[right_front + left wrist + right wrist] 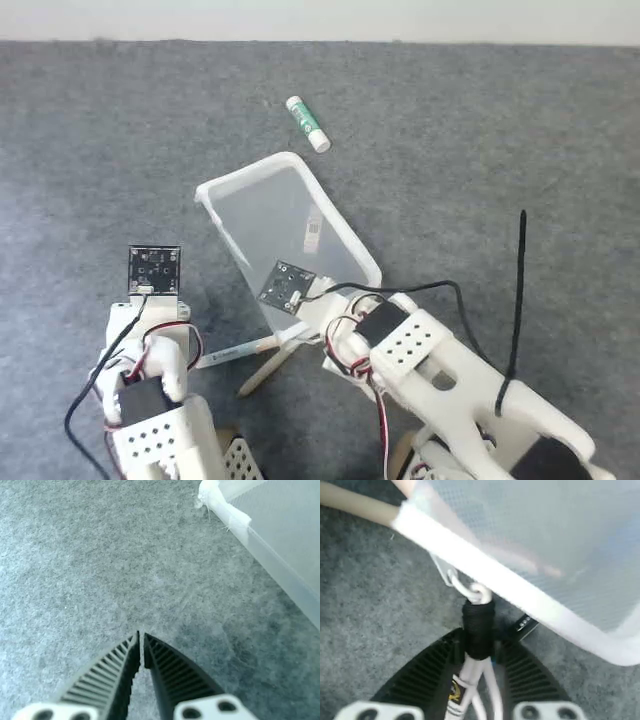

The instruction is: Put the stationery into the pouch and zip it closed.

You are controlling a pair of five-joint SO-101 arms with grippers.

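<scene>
Grey felt worktop [110, 130], glue stick [307, 124] near far edge; right fingers [422, 677] opening around pouch's [265, 215] zipper pull [479, 625], left fingers [112, 675] pressed together.

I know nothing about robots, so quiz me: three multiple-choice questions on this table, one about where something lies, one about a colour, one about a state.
1. Where is the glue stick?
A inside the pouch
B on the felt, beyond the pouch
C held by a robot

2. What colour is the felt?
A grey
B red
C yellow

3. The right arm's jaws are:
A wide open, empty
B opening around the zip pull
C lying inside the pouch

Answers: 1 B, it lies alone, apart from the pouch. 2 A, grey all round. 3 B, the pull sits between them.
</scene>
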